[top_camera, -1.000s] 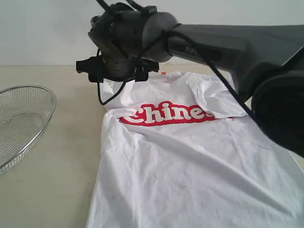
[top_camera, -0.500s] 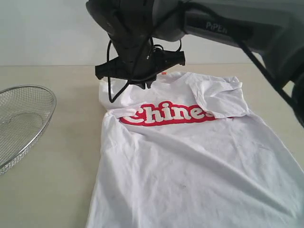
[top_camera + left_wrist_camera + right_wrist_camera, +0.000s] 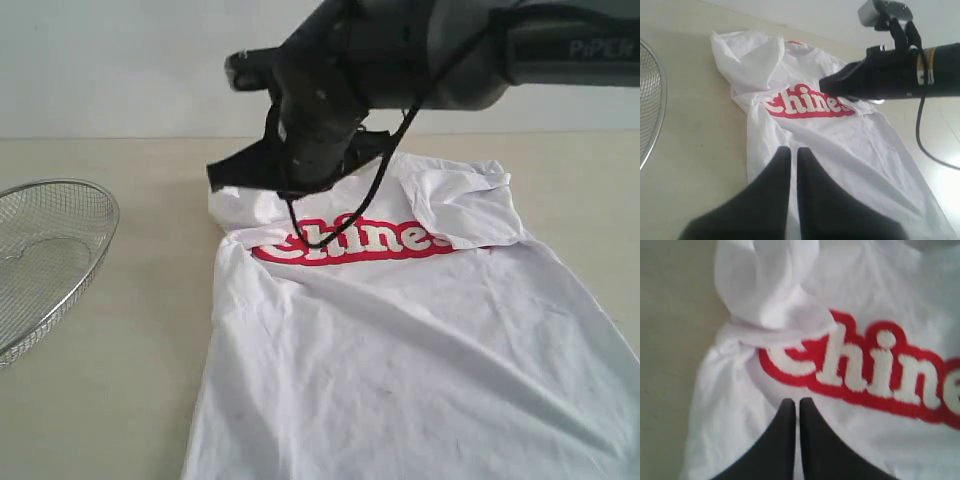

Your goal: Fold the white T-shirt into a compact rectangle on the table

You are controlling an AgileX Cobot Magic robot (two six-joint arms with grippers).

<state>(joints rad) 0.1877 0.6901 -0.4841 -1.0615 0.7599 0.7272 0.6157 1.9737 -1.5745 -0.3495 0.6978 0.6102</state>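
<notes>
Your right gripper has swung off the shirt's folded sleeve, rightward and nearer the exterior camera, and now hangs over the start of the red lettering. Its jaws, open a second ago, have closed on nothing. In that view the arm now hides the collar tag.
</notes>
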